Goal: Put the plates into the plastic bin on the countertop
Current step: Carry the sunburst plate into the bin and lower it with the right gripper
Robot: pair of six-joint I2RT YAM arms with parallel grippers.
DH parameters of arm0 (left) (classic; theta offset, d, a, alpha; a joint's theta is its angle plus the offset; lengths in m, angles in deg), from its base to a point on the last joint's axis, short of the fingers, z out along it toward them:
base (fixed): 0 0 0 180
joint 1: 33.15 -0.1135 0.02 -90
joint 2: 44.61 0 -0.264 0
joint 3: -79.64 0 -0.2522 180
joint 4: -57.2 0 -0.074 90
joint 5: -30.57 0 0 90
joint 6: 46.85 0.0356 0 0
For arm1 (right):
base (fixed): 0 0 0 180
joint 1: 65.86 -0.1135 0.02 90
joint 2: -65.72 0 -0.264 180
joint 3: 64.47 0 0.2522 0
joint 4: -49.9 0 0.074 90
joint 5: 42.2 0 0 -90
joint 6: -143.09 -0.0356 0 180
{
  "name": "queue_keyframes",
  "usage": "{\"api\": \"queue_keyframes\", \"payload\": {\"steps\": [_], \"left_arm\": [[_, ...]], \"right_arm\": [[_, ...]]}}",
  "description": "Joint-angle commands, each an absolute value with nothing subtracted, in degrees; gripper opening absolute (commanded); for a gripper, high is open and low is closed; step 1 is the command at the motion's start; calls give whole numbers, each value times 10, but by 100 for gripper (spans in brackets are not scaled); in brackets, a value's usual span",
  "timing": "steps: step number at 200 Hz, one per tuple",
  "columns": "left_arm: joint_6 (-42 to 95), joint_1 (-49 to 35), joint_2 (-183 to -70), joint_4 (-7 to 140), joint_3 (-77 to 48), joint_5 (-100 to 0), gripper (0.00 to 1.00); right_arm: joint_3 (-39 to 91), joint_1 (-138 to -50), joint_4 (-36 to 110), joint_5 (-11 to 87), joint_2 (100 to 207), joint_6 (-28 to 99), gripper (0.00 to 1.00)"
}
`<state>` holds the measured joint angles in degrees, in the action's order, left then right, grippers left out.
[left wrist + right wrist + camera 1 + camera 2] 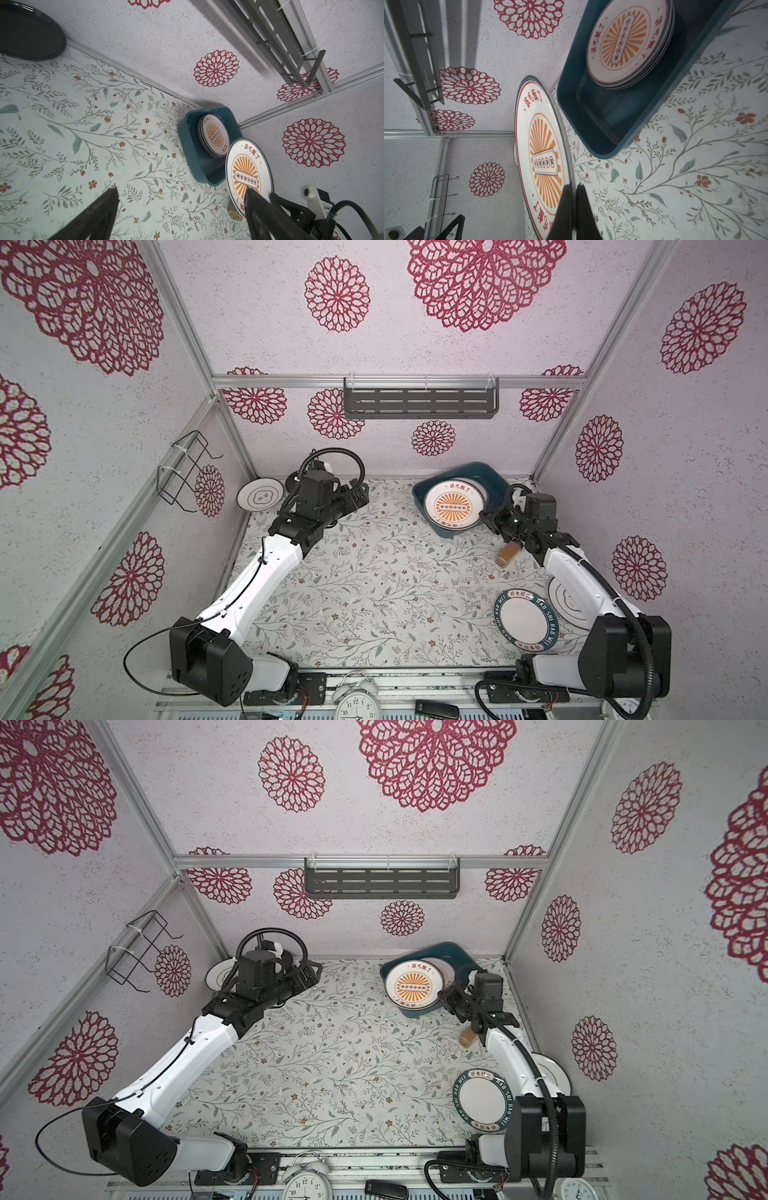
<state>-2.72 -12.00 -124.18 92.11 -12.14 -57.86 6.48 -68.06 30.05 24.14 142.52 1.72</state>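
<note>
My right gripper [574, 187] is shut on the rim of a white plate with an orange sunburst [453, 506] [542, 149], holding it tilted over the teal plastic bin [465, 470] [602, 116] at the back right of the countertop [374, 580]. A stack of sunburst plates [629, 43] [214, 135] lies inside the bin. My left gripper [361, 493] [181, 191] hangs open and empty over the back left. A cloud-outline plate [261, 494] and a black plate [27, 31] sit behind it. A teal-rimmed plate [525, 621] and another white plate [567, 605] lie at the front right, partly under the right arm.
A small brown bottle [508, 558] lies on the countertop beside the right wrist. A grey slotted shelf [419, 403] hangs on the back wall and a black wire rack [185, 472] on the left wall. Alarm clocks [357, 703] stand past the front edge.
</note>
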Motion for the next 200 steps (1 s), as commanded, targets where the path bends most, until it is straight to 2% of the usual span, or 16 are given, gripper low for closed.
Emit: {"api": "queue_keyframes", "payload": {"steps": [1,94,200], "left_arm": [[-3,-128,-1252,904,-102,-559,97],[4,-168,-1275,826,-115,-463,97],[-8,-214,-1254,771,-179,-438,97]], "right_arm": [[100,-671,312,249,1428,38,0],[178,-656,335,303,1545,16,0],[271,-653,365,331,1702,-11,0]]}}
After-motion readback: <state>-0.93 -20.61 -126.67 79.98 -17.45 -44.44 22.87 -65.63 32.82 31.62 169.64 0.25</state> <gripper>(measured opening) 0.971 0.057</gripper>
